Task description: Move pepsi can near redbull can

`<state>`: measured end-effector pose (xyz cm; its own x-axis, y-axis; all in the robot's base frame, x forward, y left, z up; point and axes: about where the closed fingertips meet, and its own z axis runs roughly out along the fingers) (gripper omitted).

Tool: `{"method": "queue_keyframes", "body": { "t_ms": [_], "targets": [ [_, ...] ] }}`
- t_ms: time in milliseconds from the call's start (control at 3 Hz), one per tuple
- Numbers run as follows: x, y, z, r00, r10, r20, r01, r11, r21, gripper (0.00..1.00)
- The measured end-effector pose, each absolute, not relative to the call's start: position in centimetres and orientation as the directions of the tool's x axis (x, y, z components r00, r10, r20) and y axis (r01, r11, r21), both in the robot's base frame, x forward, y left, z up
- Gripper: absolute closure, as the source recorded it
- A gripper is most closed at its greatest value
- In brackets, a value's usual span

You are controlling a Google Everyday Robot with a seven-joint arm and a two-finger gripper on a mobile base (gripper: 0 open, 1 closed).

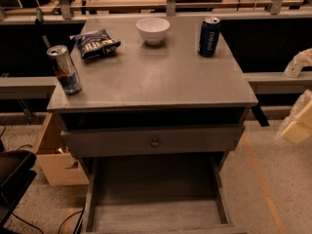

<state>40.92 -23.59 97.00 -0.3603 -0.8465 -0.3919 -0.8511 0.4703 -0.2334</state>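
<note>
The pepsi can, dark navy with white lettering, stands upright at the back right of the grey table top. The redbull can, slim and silver with blue and red markings, stands upright at the table's left edge, far from the pepsi can. My gripper shows only as pale cream parts at the right edge of the view, beyond the table's right side and higher than its top. It holds nothing that I can see.
A white bowl stands at the back middle and a dark chip bag at the back left. A drawer sits under the top, with an open lower drawer. A cardboard box stands on the floor at left.
</note>
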Motion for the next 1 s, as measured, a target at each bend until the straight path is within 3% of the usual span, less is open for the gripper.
{"method": "queue_keyframes", "body": {
  "t_ms": [1000],
  "targets": [
    [50.5, -25.3, 97.1, -0.287, -0.455, -0.843, -0.636, 0.748, -0.188, 0.0]
  ]
}}
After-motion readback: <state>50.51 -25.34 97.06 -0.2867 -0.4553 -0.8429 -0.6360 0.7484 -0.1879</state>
